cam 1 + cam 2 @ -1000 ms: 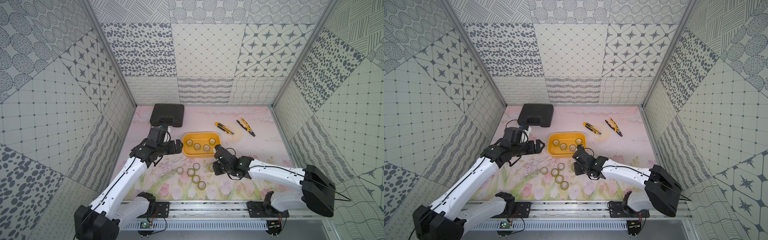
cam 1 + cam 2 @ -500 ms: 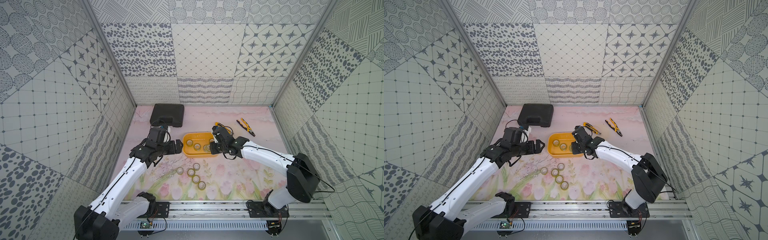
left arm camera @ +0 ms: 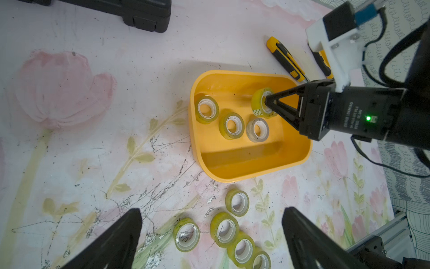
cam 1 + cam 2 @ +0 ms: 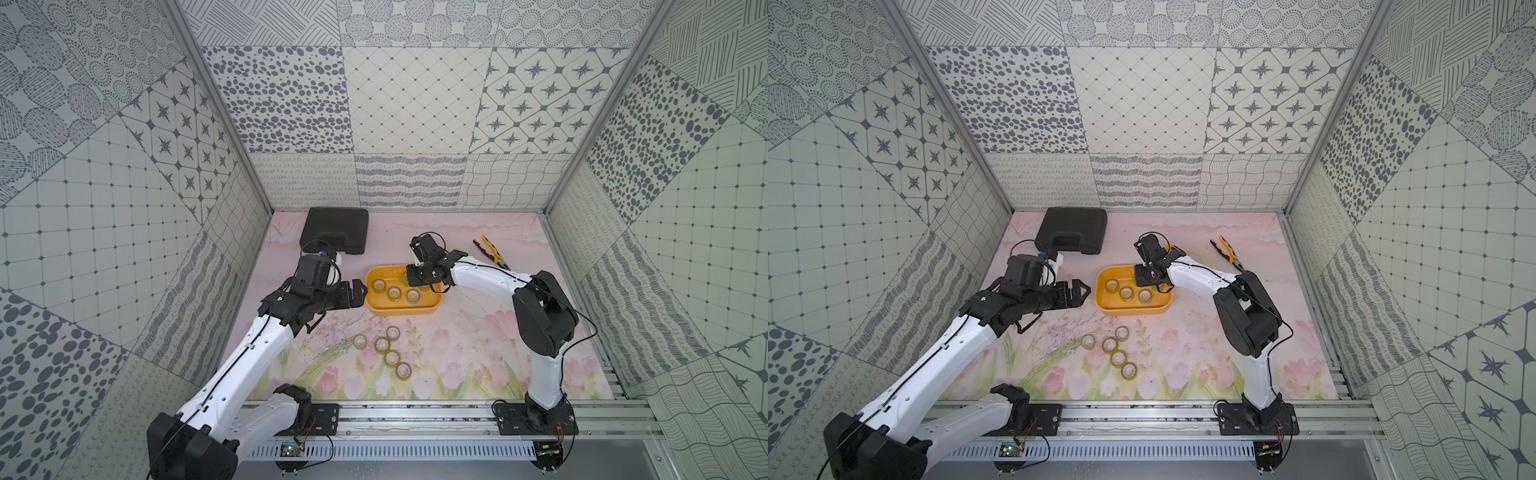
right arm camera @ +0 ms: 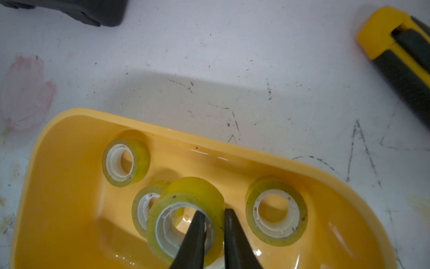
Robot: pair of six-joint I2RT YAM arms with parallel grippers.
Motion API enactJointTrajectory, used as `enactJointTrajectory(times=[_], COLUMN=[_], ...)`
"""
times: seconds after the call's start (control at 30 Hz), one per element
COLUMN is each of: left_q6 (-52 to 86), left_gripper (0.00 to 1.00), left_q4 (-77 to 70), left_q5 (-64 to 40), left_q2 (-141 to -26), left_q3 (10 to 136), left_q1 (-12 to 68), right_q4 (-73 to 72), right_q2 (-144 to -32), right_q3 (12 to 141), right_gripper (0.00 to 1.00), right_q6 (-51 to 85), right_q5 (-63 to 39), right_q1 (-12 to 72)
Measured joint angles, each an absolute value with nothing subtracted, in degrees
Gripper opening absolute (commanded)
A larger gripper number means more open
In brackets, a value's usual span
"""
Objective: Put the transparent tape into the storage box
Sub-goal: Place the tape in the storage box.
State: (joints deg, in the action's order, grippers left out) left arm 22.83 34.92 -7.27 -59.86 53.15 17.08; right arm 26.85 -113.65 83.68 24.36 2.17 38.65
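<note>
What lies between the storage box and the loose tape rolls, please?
Only bare, scuffed mat separates the storage box from the loose rolls, seen in the left wrist view.

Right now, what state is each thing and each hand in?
Storage box, open, partly filled.
Held roll, tilted, pinched by its wall.
Four rolls, flat inside box.
Five rolls, flat on mat.
Right hand, shut on held roll.
Left hand, open, empty.
Black case, closed.
Knife, no blade showing.
</note>
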Motion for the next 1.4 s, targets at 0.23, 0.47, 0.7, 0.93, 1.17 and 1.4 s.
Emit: enactJointTrajectory(times=[0.23, 0.47, 0.7, 0.93, 1.17, 1.4], left_q6=[22.8, 22.8, 22.8, 23.4, 24.3, 21.9], left_gripper=[0.99, 0.99, 0.99, 0.99, 0.99, 0.99], left_q4=[34.9, 34.9, 34.8, 33.7, 30.3, 26.1], left_q5=[-7.4, -7.4, -7.3, -5.6, -5.3, -7.6], left_q2=[-59.9, -59.9, -60.0, -58.5, -58.5, -67.3], left_q3=[53.1, 53.1, 53.0, 51.6, 50.6, 55.8], left_q1=[17.1, 17.1, 17.1, 17.1, 17.1, 17.1], right_q4=[26.8, 27.1, 25.3, 18.3, 17.3, 16.3], right_q2=[-118.4, -117.7, -102.3, -84.2, -80.7, -78.9], right_q3=[86.3, 85.9, 77.3, 61.8, 51.2, 46.2], right_gripper=[0.43, 0.48, 0.5, 0.5, 0.49, 0.49], right_q6=[24.7, 25.0, 25.6, 28.3, 29.3, 30.9], right_q5=[1.9, 1.0, -1.1, -3.8, -5.2, -4.6], right_q1=[37.9, 37.8, 37.8, 37.9, 40.2, 44.8])
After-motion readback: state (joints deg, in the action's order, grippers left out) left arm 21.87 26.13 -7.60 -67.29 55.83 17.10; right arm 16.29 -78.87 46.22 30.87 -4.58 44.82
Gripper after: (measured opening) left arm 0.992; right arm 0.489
